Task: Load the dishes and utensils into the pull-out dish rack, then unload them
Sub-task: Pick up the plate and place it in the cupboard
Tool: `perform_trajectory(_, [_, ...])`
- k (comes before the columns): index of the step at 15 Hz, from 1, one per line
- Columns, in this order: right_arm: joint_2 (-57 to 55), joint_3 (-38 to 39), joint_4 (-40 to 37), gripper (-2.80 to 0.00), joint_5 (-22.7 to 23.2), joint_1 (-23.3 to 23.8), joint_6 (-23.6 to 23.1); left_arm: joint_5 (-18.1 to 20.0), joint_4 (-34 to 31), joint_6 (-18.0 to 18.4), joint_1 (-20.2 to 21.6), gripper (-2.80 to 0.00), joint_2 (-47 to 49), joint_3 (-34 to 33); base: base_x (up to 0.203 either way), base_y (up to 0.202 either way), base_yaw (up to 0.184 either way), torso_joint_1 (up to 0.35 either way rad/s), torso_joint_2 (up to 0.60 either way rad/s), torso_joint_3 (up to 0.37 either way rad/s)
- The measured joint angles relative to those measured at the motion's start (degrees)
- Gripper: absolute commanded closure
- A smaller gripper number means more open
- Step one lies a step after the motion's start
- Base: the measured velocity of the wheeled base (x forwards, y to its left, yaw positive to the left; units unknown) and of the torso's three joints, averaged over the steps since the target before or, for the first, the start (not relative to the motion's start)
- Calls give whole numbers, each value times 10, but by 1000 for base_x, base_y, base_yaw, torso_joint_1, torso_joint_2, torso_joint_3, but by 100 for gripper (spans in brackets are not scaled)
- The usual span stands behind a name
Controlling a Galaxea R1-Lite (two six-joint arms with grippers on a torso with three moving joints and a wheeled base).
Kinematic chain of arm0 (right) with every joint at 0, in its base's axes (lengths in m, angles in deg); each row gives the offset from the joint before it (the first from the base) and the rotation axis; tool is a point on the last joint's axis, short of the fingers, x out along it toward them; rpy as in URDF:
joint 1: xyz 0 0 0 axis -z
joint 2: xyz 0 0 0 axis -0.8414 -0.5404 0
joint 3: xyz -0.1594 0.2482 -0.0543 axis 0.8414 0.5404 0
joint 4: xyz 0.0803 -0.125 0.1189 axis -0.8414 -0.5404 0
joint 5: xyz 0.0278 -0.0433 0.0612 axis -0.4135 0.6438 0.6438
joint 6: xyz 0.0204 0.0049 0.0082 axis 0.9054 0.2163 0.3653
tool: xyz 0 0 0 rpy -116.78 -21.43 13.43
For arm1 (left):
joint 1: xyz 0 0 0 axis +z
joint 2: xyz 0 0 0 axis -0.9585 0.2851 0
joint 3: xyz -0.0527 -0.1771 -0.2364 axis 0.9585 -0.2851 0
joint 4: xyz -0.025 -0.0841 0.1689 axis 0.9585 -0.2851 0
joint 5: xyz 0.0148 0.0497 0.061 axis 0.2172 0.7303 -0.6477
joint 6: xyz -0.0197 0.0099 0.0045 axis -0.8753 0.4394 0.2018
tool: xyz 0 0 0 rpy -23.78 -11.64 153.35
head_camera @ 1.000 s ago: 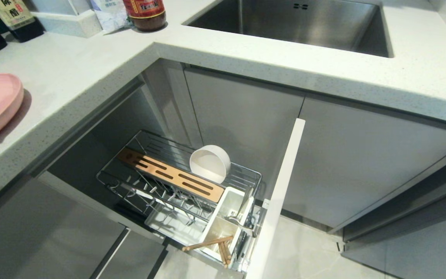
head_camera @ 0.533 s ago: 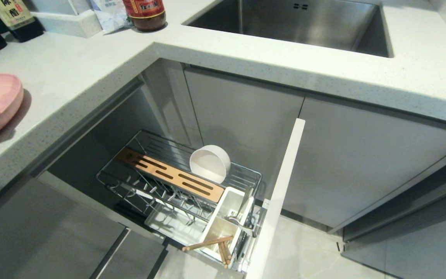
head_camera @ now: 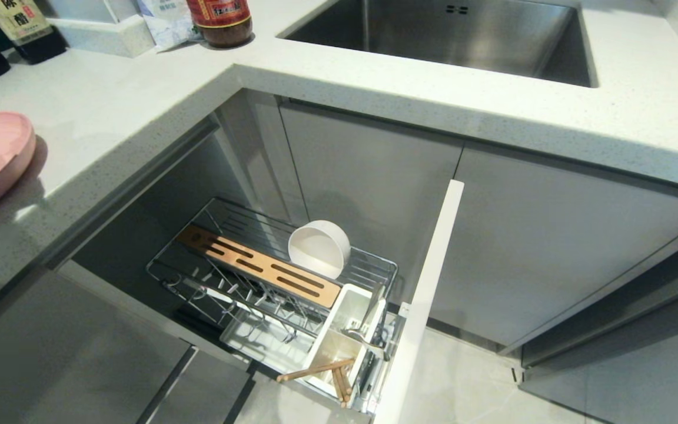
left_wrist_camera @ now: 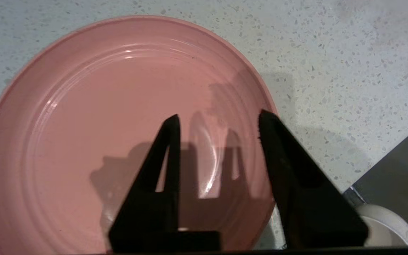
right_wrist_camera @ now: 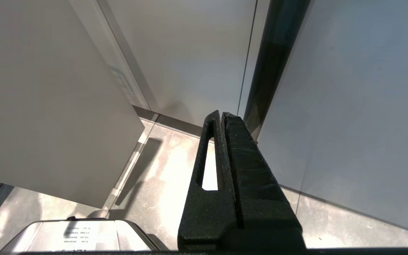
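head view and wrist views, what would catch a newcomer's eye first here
The pink plate lying flat on the speckled countertop at the robot's left stands out most, with the left tool open above its rim side. Next comes the pulled-out dish rack below the counter, holding the white bowl on its side, with chopsticks and a fork in its utensil cup.

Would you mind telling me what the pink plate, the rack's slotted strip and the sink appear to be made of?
Pink plate: probably glazed ceramic, possibly melamine; glossy, with sharp highlights on concentric rings.
Slotted strip: looks like wood, brown and matte; grain not discernible.
Sink: brushed stainless steel by its soft grey sheen.
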Motion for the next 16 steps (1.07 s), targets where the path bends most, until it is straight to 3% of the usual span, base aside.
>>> perform_trajectory(16, [0, 0, 0, 0, 0, 0, 0, 0, -2, -21, -14, -280, 66, -2, 0, 0, 0, 0, 0, 0])
